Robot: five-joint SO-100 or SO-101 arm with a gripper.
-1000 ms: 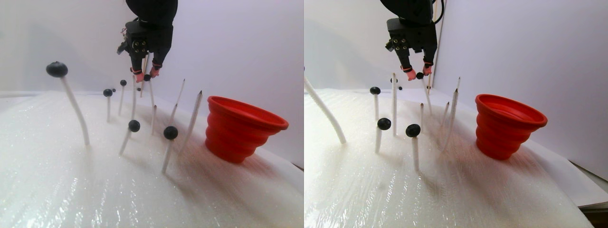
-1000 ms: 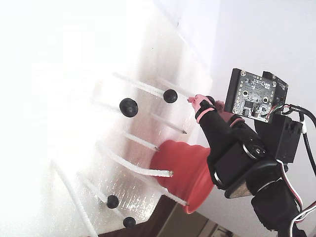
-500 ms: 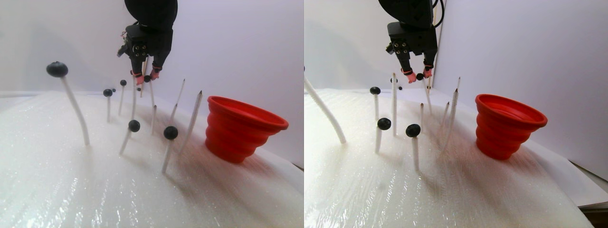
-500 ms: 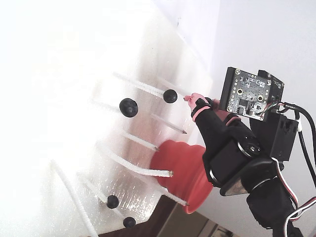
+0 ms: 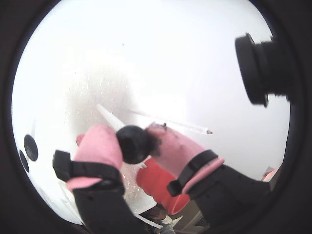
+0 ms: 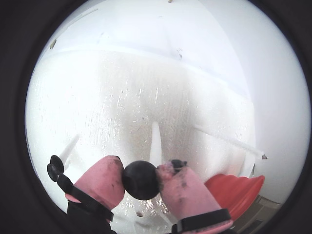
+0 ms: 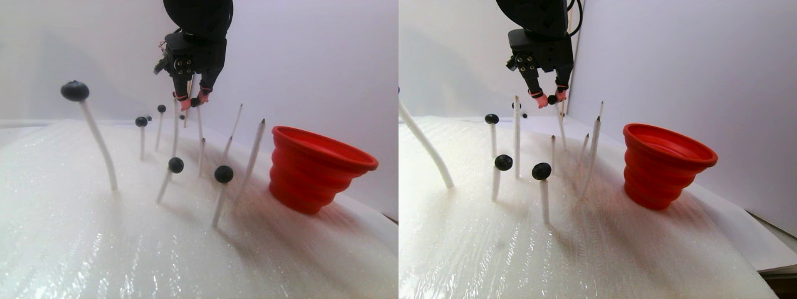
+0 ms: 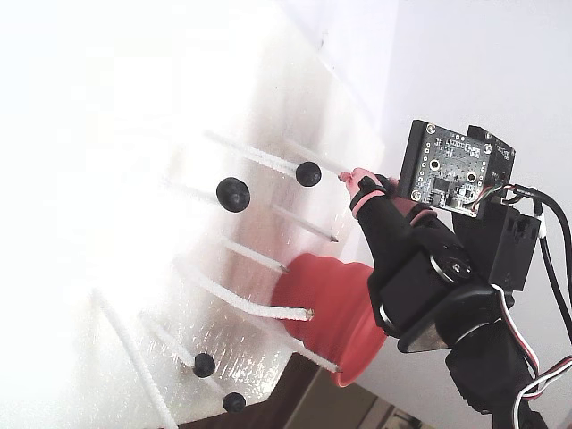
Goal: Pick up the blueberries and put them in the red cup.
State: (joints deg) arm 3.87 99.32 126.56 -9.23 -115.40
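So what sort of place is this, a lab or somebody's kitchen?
Probably a hobby or lab test bench, not a kitchen. Fake blueberries sit on thin white rods stuck in a white foam sheet, like a mock berry bush. A bare circuit board rides on the arm, whose end effector pinches one berry.

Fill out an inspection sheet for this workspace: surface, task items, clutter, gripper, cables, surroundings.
Surface: white glossy foam-like sheet, thin white rods stuck in it, several bare at the tip.
Job's things: blueberries sit on rod tips; one held blueberry is between the pink fingertips. The red cup stands upright on the sheet, to the right in the stereo pair view; its inside is partly visible.
Clutter: nothing seen.
Gripper: gripper raised above the rods, shut on the held blueberry.
Cables: wires run along the arm, clear of the rods.
Surroundings: plain white walls.
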